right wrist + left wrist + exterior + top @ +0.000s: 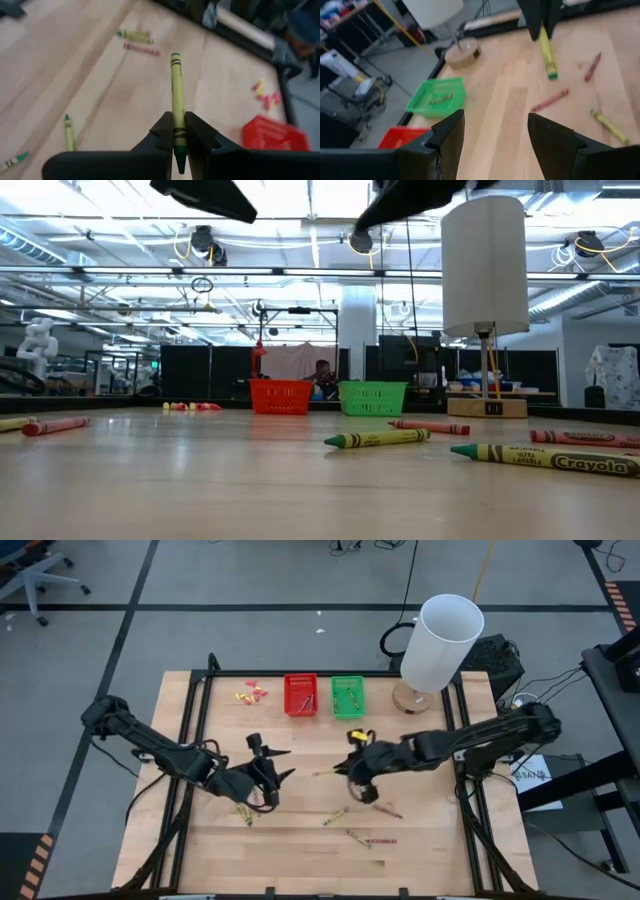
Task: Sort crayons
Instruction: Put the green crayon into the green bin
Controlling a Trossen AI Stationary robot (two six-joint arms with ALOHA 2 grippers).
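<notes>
Over the table's middle, left to right: left gripper (278, 768) fingers spread wide, nothing between them. Right gripper (179, 136) clamped on a yellow-green crayon (176, 97), held off the wood, tip pointing toward the left arm. Loose crayons (372, 840) lie scattered on the near half of the table (430, 860). At the far edge, red basket (300, 695) beside green basket (348, 694), each with crayons inside.
</notes>
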